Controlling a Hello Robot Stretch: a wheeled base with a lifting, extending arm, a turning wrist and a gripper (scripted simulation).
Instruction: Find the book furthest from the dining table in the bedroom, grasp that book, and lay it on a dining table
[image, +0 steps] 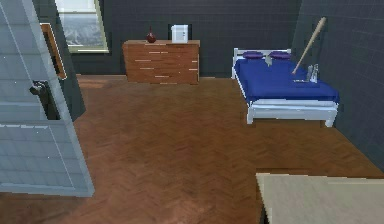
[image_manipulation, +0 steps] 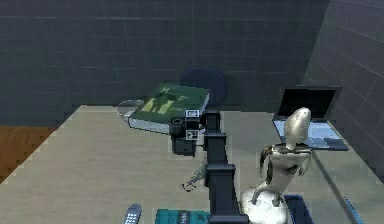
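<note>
Thick green book (image_manipulation: 168, 104) lying flat on table (image_manipulation: 80, 150)

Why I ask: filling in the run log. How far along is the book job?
Not done yet: a green book lies within reach on the table. In hand: the claw is at that book; whether it holds anything can't be told. Left: lifting the book clear, then carrying and laying it down.

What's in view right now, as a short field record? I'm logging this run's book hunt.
room: bedroom with blue bed, dresser, bat leaning by bed
table: green book, laptop, silver statue
arm: extended over table, far end by book
held: cannot tell
</note>
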